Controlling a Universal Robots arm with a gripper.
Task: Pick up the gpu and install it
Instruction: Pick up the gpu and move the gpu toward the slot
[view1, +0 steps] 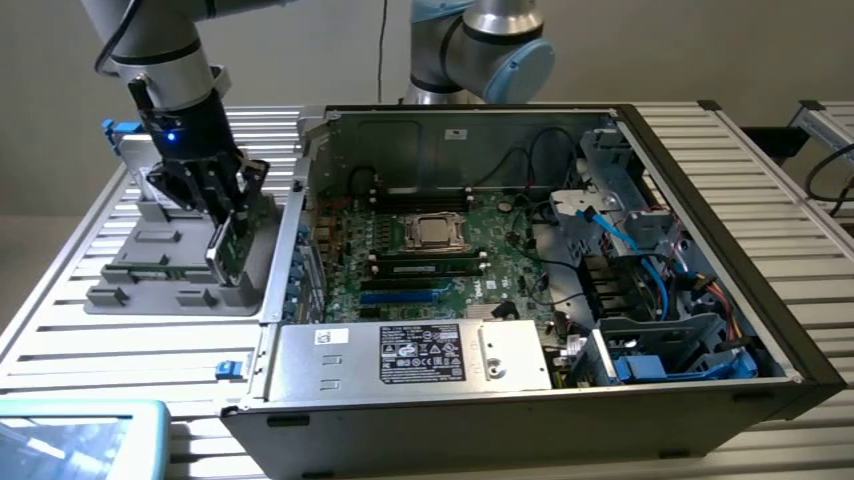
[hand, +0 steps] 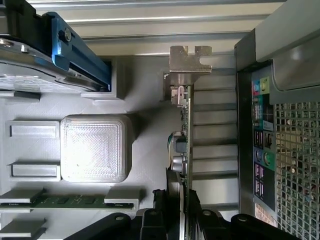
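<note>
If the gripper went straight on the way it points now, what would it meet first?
The gpu card itself: it stands on edge in the gripper, whose jaws look closed on it. Beyond the card lies the grey tray; how much gap is left beneath the card is hard to judge.

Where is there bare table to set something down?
Bare slats between the grey tray, the computer case and the blue box at the exterior view's lower left; more along the case's side on that view's right. Crowded: the tray, where the gripper is closed on the gpu, and the case's cabled interior.
</note>
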